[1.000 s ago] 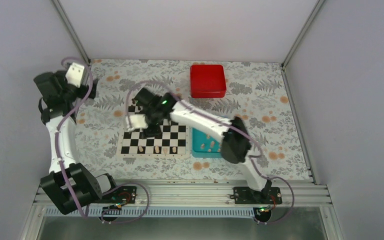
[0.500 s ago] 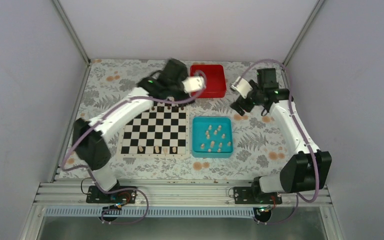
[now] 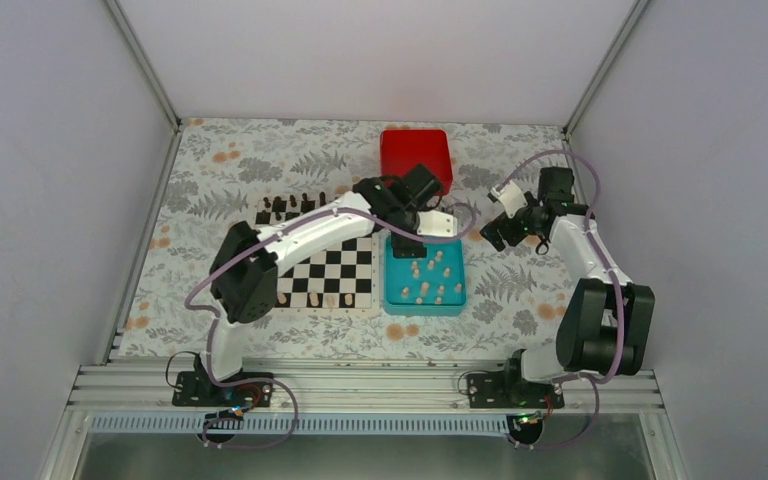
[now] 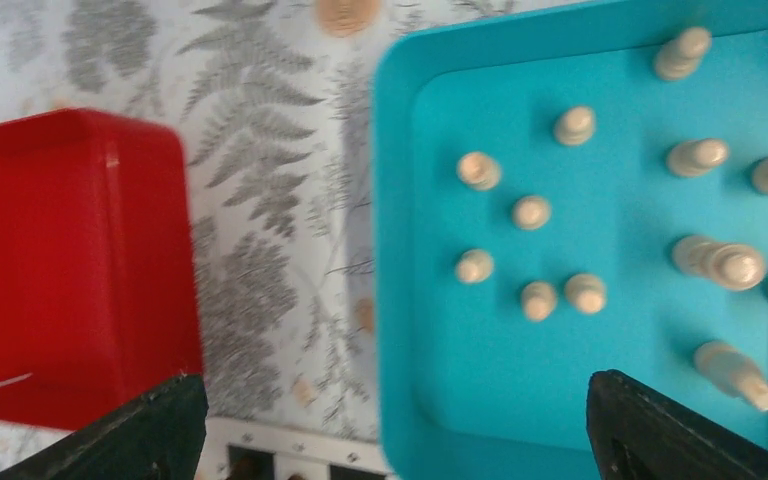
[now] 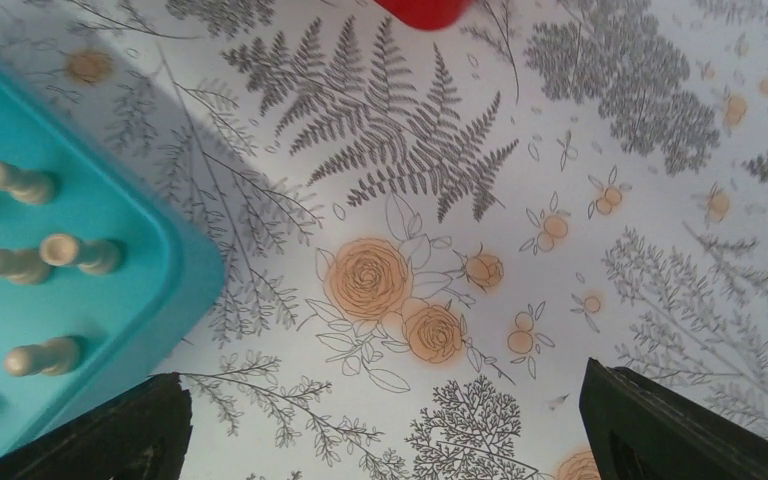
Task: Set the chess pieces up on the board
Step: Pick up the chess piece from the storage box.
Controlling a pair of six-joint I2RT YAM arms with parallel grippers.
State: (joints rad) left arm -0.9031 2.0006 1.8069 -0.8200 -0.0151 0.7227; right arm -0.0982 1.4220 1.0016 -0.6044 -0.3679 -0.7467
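**Left claw (image 4: 398, 428) spread wide above the tray, nothing gripped**

Its two dark fingers stand far apart at the bottom corners of the left wrist view, with nothing between them. It hangs over the far-left corner of the teal tray (image 4: 395, 250), looking down at a slant, which seems to be the stance for choosing a piece before descending. The pale chess pieces (image 4: 530, 212) are mostly in that tray, scattered loosely. All stand upright, so one with room around it would likely be the easier pick.

The right claw (image 5: 392, 432) is also wide open and empty. It is parked over the bare floral worktop (image 3: 520, 290) just right of the tray, probably to leave the tray free for the other arm.

The board (image 3: 330, 265) lies left of the tray, with the left arm stretched across it. Four pale pieces stand apart on its near row (image 3: 313, 298), and dark chessmen (image 3: 290, 205) line its far edge. Half the near-row squares are unfilled, so the setup looks early. The red box (image 3: 415, 160) sits beyond the tray, open and apart.
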